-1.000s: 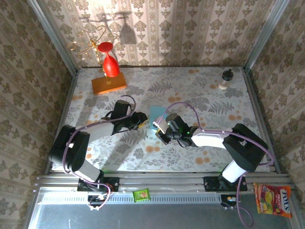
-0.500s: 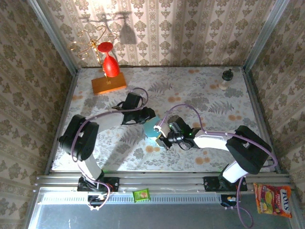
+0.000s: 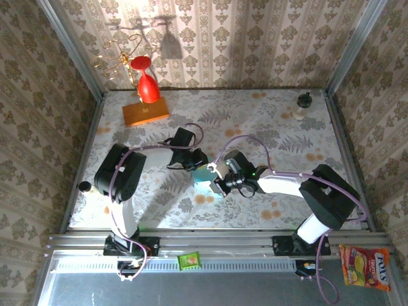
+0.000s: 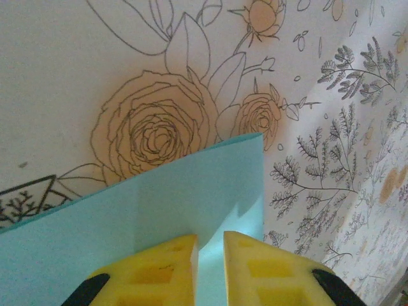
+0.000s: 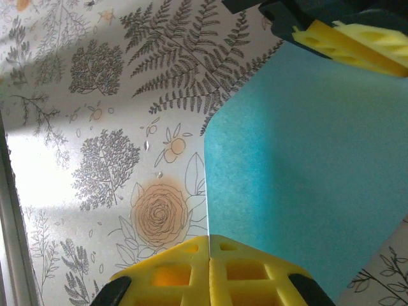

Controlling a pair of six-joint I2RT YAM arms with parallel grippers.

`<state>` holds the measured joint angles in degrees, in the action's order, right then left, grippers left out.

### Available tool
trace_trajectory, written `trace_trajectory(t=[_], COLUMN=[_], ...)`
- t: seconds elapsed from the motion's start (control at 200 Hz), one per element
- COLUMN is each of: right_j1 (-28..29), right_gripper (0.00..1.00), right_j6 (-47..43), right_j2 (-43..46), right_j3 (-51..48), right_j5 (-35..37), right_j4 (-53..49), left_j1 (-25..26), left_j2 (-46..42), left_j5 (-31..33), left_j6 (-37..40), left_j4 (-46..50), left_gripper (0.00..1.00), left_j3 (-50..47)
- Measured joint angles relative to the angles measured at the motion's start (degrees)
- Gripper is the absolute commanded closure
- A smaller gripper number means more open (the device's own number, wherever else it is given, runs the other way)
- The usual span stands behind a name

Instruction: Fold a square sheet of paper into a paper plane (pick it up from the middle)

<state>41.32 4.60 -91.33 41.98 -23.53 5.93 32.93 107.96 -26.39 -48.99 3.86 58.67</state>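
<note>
The square sheet of paper (image 3: 203,183) is light blue and lies mid-table between the two grippers. Its near left edge is straight and turns into a slanted edge further up (image 5: 306,159). My right gripper (image 3: 218,183) is shut on the sheet, whose straight edge runs into the seam of its yellow fingers (image 5: 209,239). My left gripper (image 3: 198,160) hangs over the sheet's far side. Its yellow jaws (image 4: 210,237) stand a narrow gap apart, and the blue sheet (image 4: 159,210) shows through the gap. A left finger (image 5: 344,39) pokes in over the sheet's top corner.
An orange block (image 3: 145,112) with a red glass (image 3: 148,88) on it stands at the back left. A small bottle (image 3: 301,107) is at the back right. A green packet (image 3: 189,260) and a snack bag (image 3: 364,266) lie off the table in front.
My left gripper has swung right onto the sheet and its jaws have narrowed. The sheet has shifted a little toward the near edge with the right gripper, which stays shut on it.
</note>
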Motion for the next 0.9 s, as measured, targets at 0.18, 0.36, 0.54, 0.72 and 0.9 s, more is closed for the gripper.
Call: trace_trajectory(t=[0.18, 0.36, 0.54, 0.72, 0.9], right_j1=[-0.5, -0.6, -0.7, -0.9, -0.9], right_gripper=[0.91, 0.91, 0.93, 0.93, 0.93], right_j6=[1.3, 1.8, 3.0, 3.7, 4.2], right_j2=[-0.6, -2.2, -4.5, -5.2, -5.2], right_j3=[1.5, 3.5, 4.4, 4.6, 4.6], right_j5=[2.9, 5.2, 5.8, 6.6, 6.6], right_j4=[-2.2, -4.1, -5.4, -6.0, -6.2], left_j1=[0.0, 0.0, 0.0, 0.0, -0.4], left_j2=[0.2, 0.3, 0.4, 0.2, -4.0], left_j5=[-1.0, -1.9, -2.3, -2.1, -0.6], left_j6=[0.8, 1.4, 1.9, 2.3, 2.3], left_j4=[-0.5, -0.7, -0.8, -0.8, -0.4], left_gripper=[0.82, 0.83, 0.84, 0.8, 0.79], left_j3=[-0.1, -0.3, -0.3, -0.3, -1.6])
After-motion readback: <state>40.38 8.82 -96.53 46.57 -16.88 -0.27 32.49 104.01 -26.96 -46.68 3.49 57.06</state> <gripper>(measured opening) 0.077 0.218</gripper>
